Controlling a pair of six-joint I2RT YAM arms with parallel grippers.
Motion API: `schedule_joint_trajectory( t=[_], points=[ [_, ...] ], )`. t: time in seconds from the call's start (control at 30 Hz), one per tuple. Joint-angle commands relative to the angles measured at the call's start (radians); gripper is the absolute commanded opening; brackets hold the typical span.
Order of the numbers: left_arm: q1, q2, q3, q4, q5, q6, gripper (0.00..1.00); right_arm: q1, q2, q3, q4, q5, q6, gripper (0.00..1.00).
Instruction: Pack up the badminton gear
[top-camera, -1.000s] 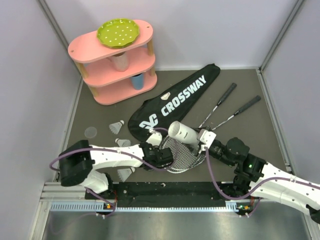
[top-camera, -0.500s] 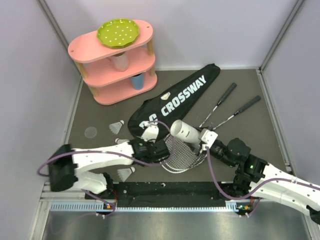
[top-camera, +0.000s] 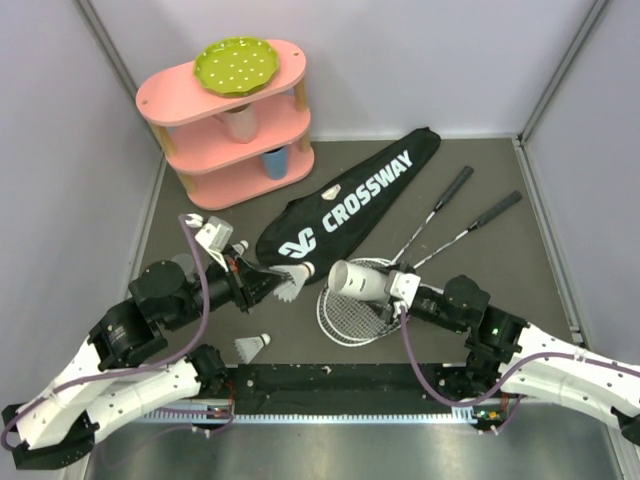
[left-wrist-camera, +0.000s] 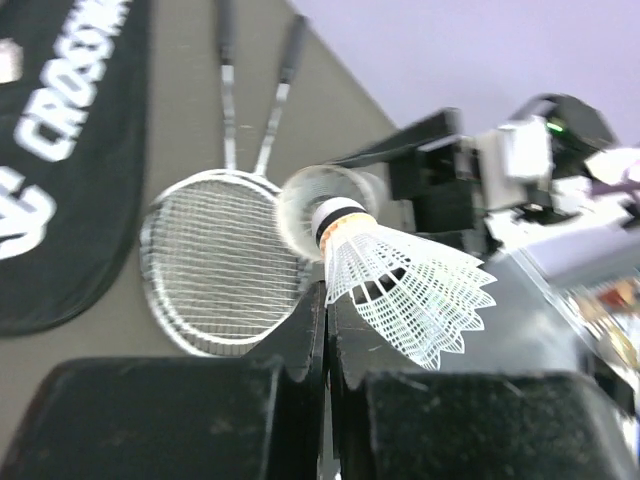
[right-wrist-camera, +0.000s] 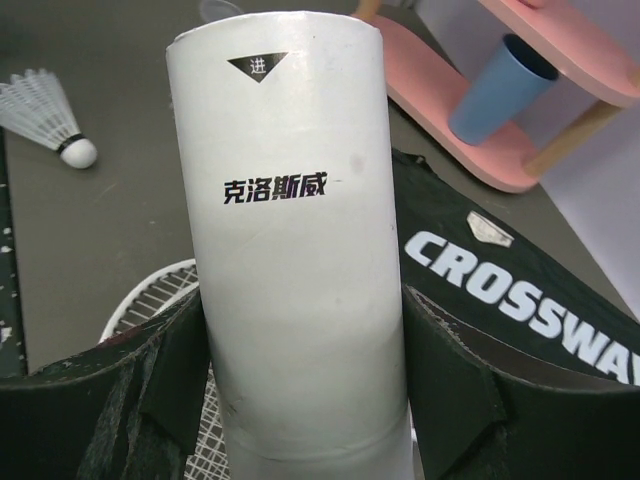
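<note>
My left gripper (top-camera: 272, 287) is shut on the netted skirt of a white shuttlecock (top-camera: 291, 284), with its cork tip pointing at the open mouth of the white tube (top-camera: 358, 282). In the left wrist view the shuttlecock (left-wrist-camera: 400, 282) sits just in front of the blurred tube mouth (left-wrist-camera: 322, 198). My right gripper (top-camera: 392, 290) is shut on the tube (right-wrist-camera: 290, 250), holding it level above the two racket heads (top-camera: 350, 312). The black CROSSWAY bag (top-camera: 345, 205) lies behind. Another shuttlecock (top-camera: 251, 345) lies near the front edge and also shows in the right wrist view (right-wrist-camera: 45, 120).
The pink three-tier shelf (top-camera: 222, 135) stands at the back left with the green dotted plate (top-camera: 235, 64) on top and a blue cup (right-wrist-camera: 495, 90) on its lowest tier. The racket handles (top-camera: 455, 186) reach toward the back right. Grey walls close in both sides.
My left arm has drawn back to the left and come up from beside the racket heads with a shuttlecock in its grip. The tube has shifted slightly left, its mouth facing the shuttlecock.
</note>
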Motion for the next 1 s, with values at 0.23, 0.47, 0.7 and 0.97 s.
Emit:
schedule_joint_trajectory(
  t=[0.23, 0.47, 0.7, 0.97],
  points=[
    [0.011, 0.12, 0.008, 0.171, 0.418, 0.066, 0.0, 0.01, -0.023, 0.041, 0.034, -0.238, -0.011, 0.21],
    [0.026, 0.176, 0.026, 0.179, 0.443, 0.067, 0.0, 0.01, -0.054, 0.036, 0.041, -0.252, -0.005, 0.2],
    [0.066, 0.173, 0.044, 0.131, 0.434, 0.055, 0.0, 0.01, -0.071, 0.038, 0.028, -0.244, -0.006, 0.2],
    [0.092, 0.185, -0.001, 0.195, 0.535, -0.008, 0.0, 0.01, -0.077, 0.047, 0.034, -0.261, -0.002, 0.2]
  ],
)
